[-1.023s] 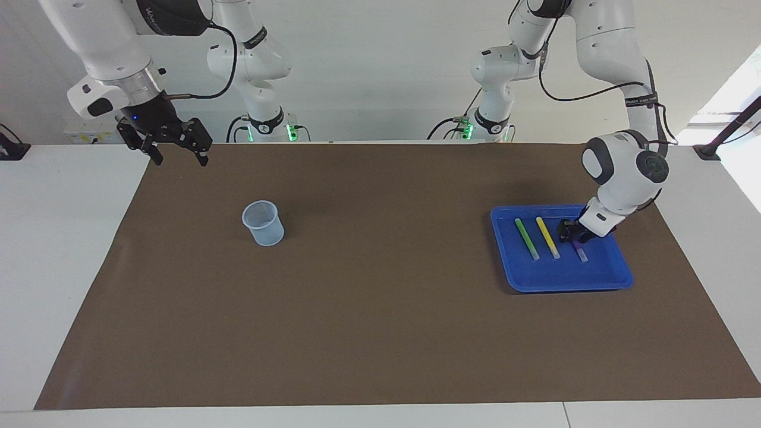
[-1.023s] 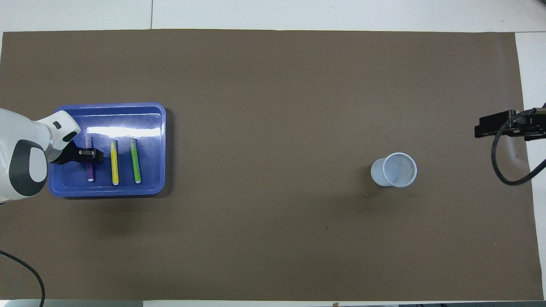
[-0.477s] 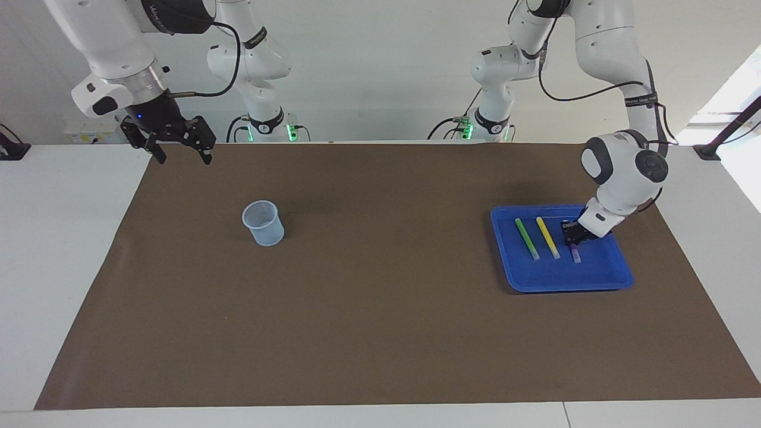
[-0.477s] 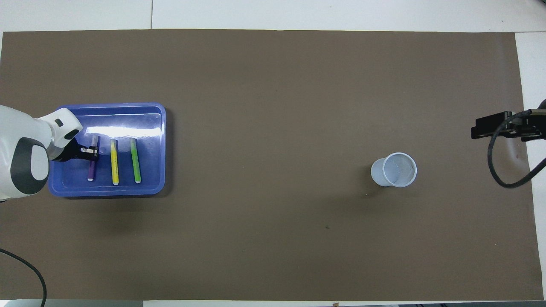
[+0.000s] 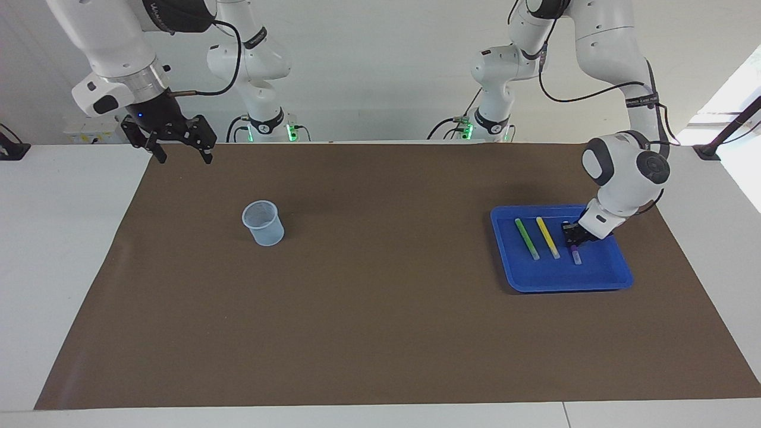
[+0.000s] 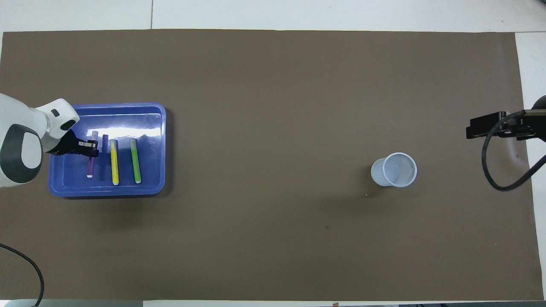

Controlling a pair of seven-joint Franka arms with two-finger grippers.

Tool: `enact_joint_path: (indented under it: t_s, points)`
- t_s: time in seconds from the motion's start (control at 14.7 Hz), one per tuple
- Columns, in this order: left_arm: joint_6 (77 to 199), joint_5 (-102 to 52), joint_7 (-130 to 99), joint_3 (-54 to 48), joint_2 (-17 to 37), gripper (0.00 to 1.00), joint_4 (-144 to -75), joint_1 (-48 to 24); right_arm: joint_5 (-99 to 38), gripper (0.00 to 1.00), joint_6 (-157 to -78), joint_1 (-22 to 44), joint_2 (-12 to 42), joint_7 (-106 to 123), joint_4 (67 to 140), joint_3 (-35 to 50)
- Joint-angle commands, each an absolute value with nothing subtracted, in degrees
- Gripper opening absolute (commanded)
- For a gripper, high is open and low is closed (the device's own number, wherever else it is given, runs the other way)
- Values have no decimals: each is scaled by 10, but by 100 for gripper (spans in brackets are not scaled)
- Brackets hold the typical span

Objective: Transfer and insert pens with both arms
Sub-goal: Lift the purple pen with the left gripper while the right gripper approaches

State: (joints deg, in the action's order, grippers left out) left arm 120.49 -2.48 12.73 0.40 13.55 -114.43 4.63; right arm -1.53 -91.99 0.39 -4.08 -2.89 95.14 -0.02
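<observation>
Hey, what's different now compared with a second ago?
The left tool closed on the purple pen in the blue tray and has begun raising it, shifting it slightly toward the yellow pen. The right tool, open, drifted a little above the table's edge. The yellow pen, green pen and cup stayed put.

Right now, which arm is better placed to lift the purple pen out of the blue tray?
Left. The left gripper is shut on the slim purple marker pen in the blue plastic tray. The right gripper hangs open over the brown mat's edge at the right arm's end.
</observation>
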Motion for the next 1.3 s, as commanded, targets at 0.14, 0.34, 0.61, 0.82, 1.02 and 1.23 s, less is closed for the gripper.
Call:
enact_joint_path:
  t_s: [0.14,0.34,0.61,0.82,1.02,1.23]
  points:
    - [1033,-46,-3,9,125,0,-1035,0,-34,100,-904,1,-52,-14,962,31]
    - [960,-74,-113,9,92,0,-1010,-26,-74,100,-885,0,-57,-18,970,50]
    - [883,-138,-355,4,59,0,-994,-56,-205,100,-917,-4,-70,-35,1004,49]
    - [860,-227,-495,2,24,0,-1003,-68,-305,100,-951,-5,-92,-117,1056,49]
    - [872,-297,-645,2,19,0,-1004,-95,-423,100,-1006,0,-133,-187,1137,50]
    - [881,-387,-714,2,11,0,-1023,-104,-462,100,-1066,24,-138,-244,1148,69]
